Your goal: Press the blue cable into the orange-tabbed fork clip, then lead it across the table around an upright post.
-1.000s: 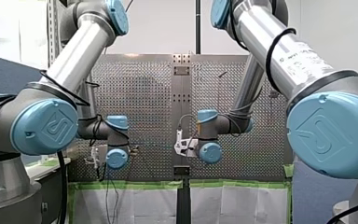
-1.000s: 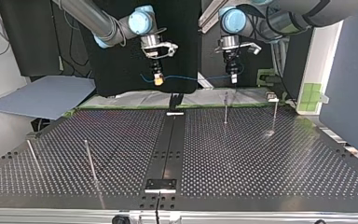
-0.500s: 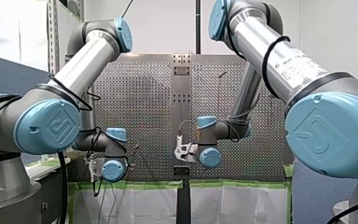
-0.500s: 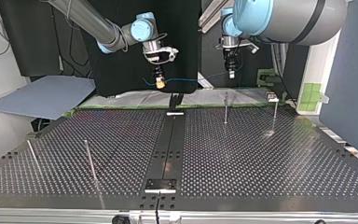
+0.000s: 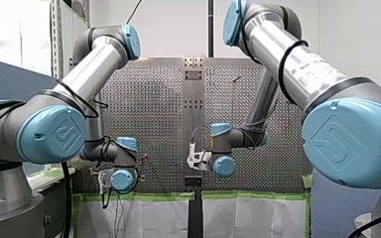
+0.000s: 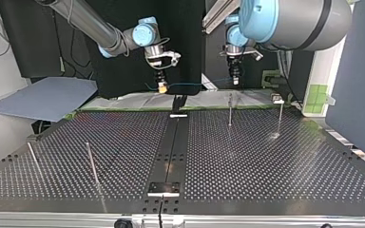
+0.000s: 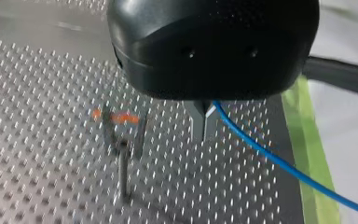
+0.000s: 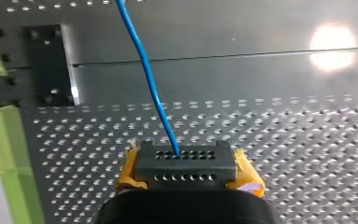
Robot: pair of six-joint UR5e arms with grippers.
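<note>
My left claw (image 7: pixel 204 135) has its two metal fingers (image 7: pixel 197 122) pressed together on the cable (image 7: pixel 279 161); the blue line comes out at their side, just under the black body, and slants away over the table (image 7: pixel 37 116) toward a band of green tape (image 7: pixel 307 140); beside that claw and apart from it stands the clip (image 7: pixel 121 127), a two-pronged fork with an orange tab across it; the cable does not touch it; a dark post (image 7: pixel 123 175) rises directly under the clip. My right claw (image 8: pixel 185 161) is clamped on the cable as well; yellow pads (image 8: pixel 248 173) show either side of its dark, hole-dotted tips; the cable leaves from between them and runs straight ahead over the table. In the top view both claws hang above the table's far edge, right claw at the view's left, left claw at its right, well apart; the cable spans the air between them, nearly level, with a short end poking out past my right claw. Below, a black strip (image 6: pixel 171 147) runs down the table's middle; two thin posts (image 6: pixel 230 110) stand near the far edge at the view's right; two more stand nearer the camera at its left.
</note>
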